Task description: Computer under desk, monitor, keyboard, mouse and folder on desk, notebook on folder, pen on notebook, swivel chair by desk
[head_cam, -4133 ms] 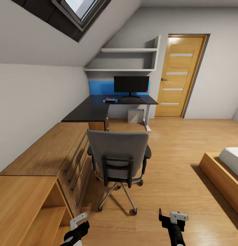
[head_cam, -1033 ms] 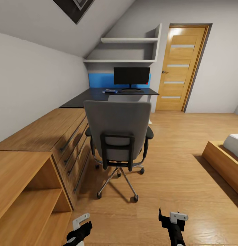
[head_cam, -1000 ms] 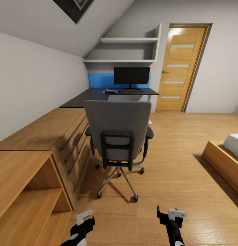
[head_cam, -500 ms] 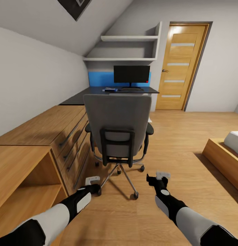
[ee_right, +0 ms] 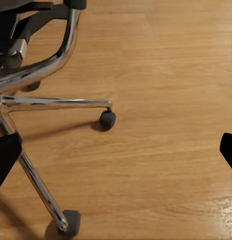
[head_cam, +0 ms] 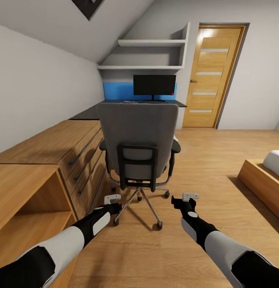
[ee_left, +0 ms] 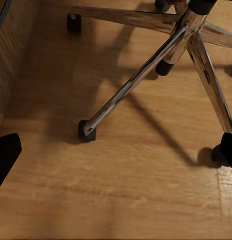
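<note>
The grey swivel chair [head_cam: 137, 138] stands in front of me with its back toward me, its chrome star base [head_cam: 139, 198] on the wooden floor. Behind it is the black desk [head_cam: 86, 114] with the monitor [head_cam: 154, 85] standing on it. A small blue item [head_cam: 129, 101] lies on the desk top, too far off to identify. My left gripper [head_cam: 112, 199] is low by the chair's left legs, and my right gripper [head_cam: 187, 198] is to the right of the base. In the wrist views, the left gripper [ee_left: 116, 152] and the right gripper [ee_right: 117, 152] are open and empty over chrome legs [ee_left: 135, 82] and a caster [ee_right: 107, 119].
A light wooden drawer chest [head_cam: 63, 146] and an open shelf unit [head_cam: 23, 200] line the left wall. A wooden door [head_cam: 211, 76] is at the back right and a bed frame [head_cam: 261, 186] at the right edge. Wall shelves [head_cam: 151, 54] hang above the desk.
The view has come closer to the chair. Both arms have stretched forward and down toward the chair's base, one on each side.
</note>
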Robot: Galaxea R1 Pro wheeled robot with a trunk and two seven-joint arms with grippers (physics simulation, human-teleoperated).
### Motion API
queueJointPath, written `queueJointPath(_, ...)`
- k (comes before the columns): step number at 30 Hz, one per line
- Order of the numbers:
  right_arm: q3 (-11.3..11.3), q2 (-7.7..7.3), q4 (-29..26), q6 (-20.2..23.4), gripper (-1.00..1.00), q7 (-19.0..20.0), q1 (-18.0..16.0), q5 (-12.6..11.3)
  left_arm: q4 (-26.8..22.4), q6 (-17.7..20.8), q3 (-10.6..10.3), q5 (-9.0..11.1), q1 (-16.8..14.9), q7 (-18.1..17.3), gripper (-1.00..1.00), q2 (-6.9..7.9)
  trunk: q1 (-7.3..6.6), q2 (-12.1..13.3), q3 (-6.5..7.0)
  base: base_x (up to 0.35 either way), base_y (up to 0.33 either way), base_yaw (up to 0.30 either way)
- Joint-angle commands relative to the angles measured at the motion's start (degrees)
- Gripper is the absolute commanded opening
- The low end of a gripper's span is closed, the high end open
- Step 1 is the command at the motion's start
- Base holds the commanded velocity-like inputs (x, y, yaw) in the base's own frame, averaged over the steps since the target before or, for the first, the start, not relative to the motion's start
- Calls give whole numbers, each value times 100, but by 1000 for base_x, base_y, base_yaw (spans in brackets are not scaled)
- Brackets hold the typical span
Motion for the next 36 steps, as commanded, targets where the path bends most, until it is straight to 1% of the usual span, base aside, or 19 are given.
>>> queueJointPath(1,51,3,2,-17,100,-16,-4,-56,-19,3,-41,42,-7,43,100,2,21,-44,-24,0,0,0)
queueJointPath(4,54,44,22,-18,100,-20,-5,-109,23,-131,-41,60,-12,47,100,-4,87,-164,-78,0,0,0)
queueJointPath(6,53,115,30,-21,100,-31,-6,-182,175,-397,-41,68,-13,51,100,-3,112,-206,-118,0,0,0)
queueJointPath(7,50,154,33,-24,100,-35,-6,-220,299,-636,-37,66,-14,56,100,0,115,-208,-140,0,0,0)
queueJointPath(8,51,169,32,-27,100,-37,-6,-234,356,-765,-32,65,-13,58,100,3,117,-209,-162,0,0,0)
queueJointPath(10,53,201,9,-43,100,-40,-4,-261,506,-1262,-19,92,-15,64,100,42,122,-212,-206,0,0,0)
queueJointPath(14,60,228,-20,-66,100,-37,6,-256,588,-1627,-31,162,-17,67,100,66,133,-217,-295,0,0,0)
queueJointPath(15,60,228,-24,-69,100,-34,6,-255,596,-1665,-35,170,-18,62,100,67,135,-219,-317,0,0,0)
queueJointPath(18,61,229,-28,-72,100,-28,6,-248,613,-1710,-44,175,-16,50,100,68,135,-219,-317,0,0,0)
queueJointPath(24,61,229,-25,-73,100,-23,7,-245,814,-1707,-61,170,-19,42,100,46,135,-219,-317,23,0,0)
queueJointPath(28,69,229,-24,-73,100,-11,11,-243,900,-1705,-67,154,-20,41,100,23,135,-219,-317,226,0,0)
queueJointPath(36,70,227,-17,-77,100,-8,12,-236,916,-1705,-68,150,-20,41,100,16,135,-219,-317,308,0,0)
